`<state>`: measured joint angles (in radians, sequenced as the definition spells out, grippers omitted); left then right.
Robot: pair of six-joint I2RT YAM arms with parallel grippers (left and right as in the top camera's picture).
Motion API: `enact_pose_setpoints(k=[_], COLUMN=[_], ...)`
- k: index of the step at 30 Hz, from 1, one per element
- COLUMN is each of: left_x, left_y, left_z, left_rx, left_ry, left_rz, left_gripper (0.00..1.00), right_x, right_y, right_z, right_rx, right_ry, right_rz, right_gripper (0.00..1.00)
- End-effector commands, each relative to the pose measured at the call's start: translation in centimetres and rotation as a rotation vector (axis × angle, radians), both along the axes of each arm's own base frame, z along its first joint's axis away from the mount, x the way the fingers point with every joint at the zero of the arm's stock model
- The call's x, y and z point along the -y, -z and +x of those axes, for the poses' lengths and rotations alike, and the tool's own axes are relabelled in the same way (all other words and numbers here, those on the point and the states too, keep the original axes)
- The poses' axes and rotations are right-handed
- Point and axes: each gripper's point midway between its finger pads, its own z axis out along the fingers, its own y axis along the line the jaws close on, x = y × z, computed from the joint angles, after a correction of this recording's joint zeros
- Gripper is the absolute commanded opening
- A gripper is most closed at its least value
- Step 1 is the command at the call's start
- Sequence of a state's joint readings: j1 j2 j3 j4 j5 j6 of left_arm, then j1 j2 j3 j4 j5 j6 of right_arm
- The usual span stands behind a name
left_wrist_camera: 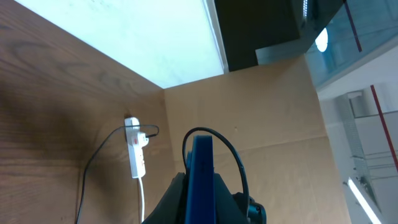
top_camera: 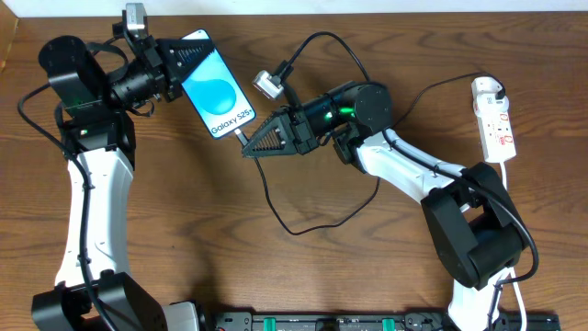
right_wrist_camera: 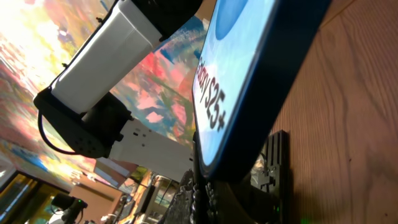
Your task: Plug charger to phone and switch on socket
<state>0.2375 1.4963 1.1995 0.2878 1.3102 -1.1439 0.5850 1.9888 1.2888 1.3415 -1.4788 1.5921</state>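
The phone has a light-blue screen reading "Galaxy S25+" and is held off the table, tilted. My left gripper is shut on its upper end. It shows edge-on between the fingers in the left wrist view. My right gripper is shut on the connector of the charger, right at the phone's lower edge; the silver tip itself shows just past the fingers. The thin black cable loops over the table to its plug in the white socket at the far right, which also shows in the left wrist view.
The socket's white cord runs down the right side past my right arm's base. A black equipment bar lies along the front edge. The wooden table has a white wall behind it and cardboard at its right side.
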Motion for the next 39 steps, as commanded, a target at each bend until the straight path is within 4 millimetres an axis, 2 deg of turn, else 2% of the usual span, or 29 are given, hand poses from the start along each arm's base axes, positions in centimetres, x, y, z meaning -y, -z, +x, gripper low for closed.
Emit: enact_pose_setpoints(k=[1,9,24,29,39], left_x=[0.7,0.9,1.4,2.1,2.9], left_y=[-0.5,-0.5,-0.6,-0.6,-0.4], left_z=[-0.7,-0.7,-1.5,-1.7,-0.2], left_rx=[0.034,0.036,0.069,0.081,0.079], left_ry=[0.049,0.056,0.109,0.126,0.050], left_rz=[0.011,0.011,0.024,0.030,0.043], left_gripper=[0.07,0.08,0.07,0.07,0.08], right_x=[0.0,-0.4,-0.6,-0.8,-0.9], right_y=[-1.6,-1.2,-1.7,-2.0,-2.1], right_z=[0.5,1.0,1.7,2.1,2.1], right_rx=[0.029,-0.037,-0.056,-0.071,-0.074], right_ry=[0.036,0.047,0.093,0.116,0.120], right_rz=[0.047,0.011,0.037,0.048,0.052], right_gripper=[0.01,0.01,0.01,0.01,0.01])
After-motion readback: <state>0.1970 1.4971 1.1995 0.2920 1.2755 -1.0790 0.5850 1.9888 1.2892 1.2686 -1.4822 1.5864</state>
